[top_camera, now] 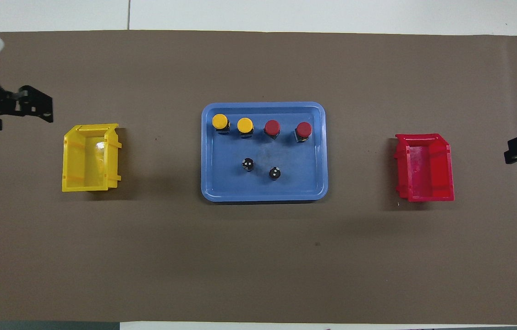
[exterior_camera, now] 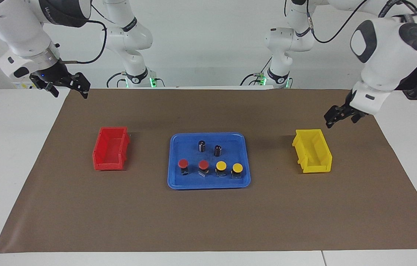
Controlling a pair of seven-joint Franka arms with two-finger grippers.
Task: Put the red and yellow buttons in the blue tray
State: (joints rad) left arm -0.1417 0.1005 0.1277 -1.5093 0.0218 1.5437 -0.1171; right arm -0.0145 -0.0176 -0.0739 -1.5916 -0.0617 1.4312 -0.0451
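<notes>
Two red buttons [exterior_camera: 193, 164] and two yellow buttons [exterior_camera: 229, 167], flat mushroom caps on short black-and-silver bases, stand in a row in the blue tray [exterior_camera: 208, 184]. No writing on them is readable. The left gripper [exterior_camera: 332, 119] is over the mat near the yellow bin [exterior_camera: 312, 150], and the right gripper [exterior_camera: 68, 88] is over the mat's corner, each empty; their fingers are spread fully open.

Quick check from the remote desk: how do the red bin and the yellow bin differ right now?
The red bin sits toward the right arm's end of the table; the yellow bin sits toward the left arm's end. The left gripper hangs high and off to the outer side of the yellow bin, while the right gripper hangs well clear of the red bin. Both are small deep bins, upright, with no buttons in them, flanking the blue tray.
</notes>
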